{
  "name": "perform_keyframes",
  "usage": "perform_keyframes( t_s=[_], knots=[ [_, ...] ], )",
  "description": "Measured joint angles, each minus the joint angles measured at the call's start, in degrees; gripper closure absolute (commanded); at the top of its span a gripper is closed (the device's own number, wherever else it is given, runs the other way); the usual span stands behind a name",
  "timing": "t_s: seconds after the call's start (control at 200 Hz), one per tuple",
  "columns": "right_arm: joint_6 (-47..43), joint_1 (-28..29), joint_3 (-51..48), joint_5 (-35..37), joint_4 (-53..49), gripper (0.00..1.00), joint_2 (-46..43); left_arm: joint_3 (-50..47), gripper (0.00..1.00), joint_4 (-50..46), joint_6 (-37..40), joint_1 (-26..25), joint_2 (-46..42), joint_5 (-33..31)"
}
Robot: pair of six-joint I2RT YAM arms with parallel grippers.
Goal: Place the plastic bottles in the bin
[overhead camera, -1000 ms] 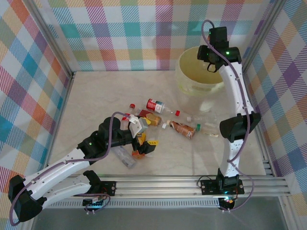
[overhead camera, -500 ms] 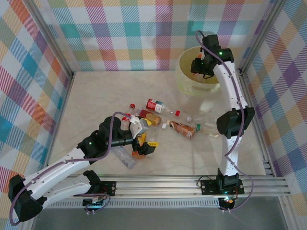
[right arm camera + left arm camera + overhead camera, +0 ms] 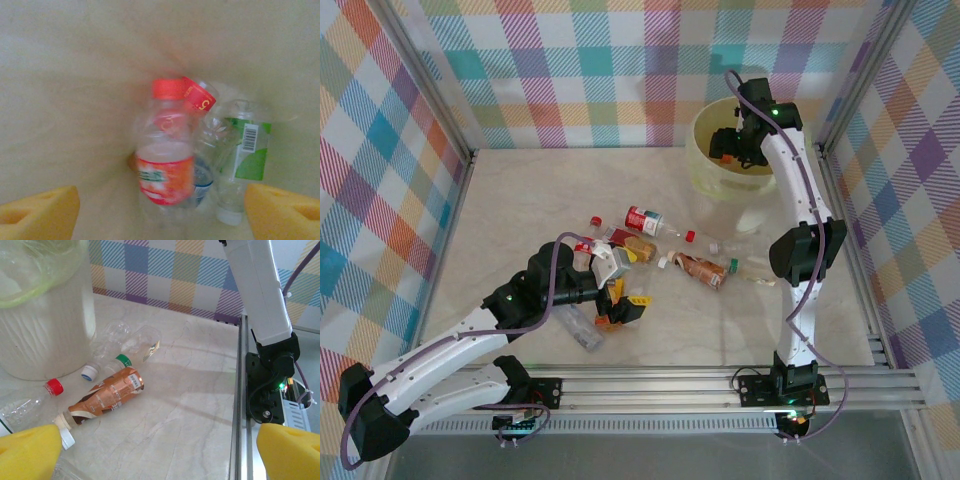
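The pale yellow bin (image 3: 704, 170) stands at the back right. My right gripper (image 3: 728, 145) hangs over its inside, open. In the right wrist view its yellow pads (image 3: 37, 212) stand wide apart. Below them a blurred red-labelled bottle (image 3: 165, 170) is loose, touching neither pad, above the bin floor (image 3: 65, 100). A green-labelled bottle (image 3: 245, 160) and another red-labelled one (image 3: 200, 97) lie there. My left gripper (image 3: 620, 290) is open and empty, well above the pile of bottles mid-table. A brown-labelled bottle (image 3: 107, 396) lies ahead of its pads (image 3: 27, 452).
More bottles lie scattered on the table: a red-labelled one (image 3: 645, 222), the brown-labelled one (image 3: 705, 270), a clear crushed one (image 3: 755, 268) and one by my left wrist (image 3: 580, 328). The metal frame rail (image 3: 239, 405) runs along the right.
My right gripper moved left and down over the bin, opened and let go of the red-labelled bottle. The left arm has hardly moved.
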Motion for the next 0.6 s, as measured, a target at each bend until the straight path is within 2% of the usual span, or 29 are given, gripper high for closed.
perform_keyframes(
  t_s=[0.05,0.41,0.6],
  knots=[
    [0.57,0.00,-0.04,-0.04,0.07,0.00,-0.39,0.02,0.00,-0.02,0.02,0.00,0.00,0.00],
    [3.80,0.02,-0.70,0.22,0.90,0.00,-9.09,0.68,0.00,-0.07,0.02,0.00,0.20,1.01],
    [2.60,0.02,-9.68,0.22,5.22,0.00,-19.02,0.72,0.00,-0.07,0.04,0.00,0.28,1.09]
  ],
)
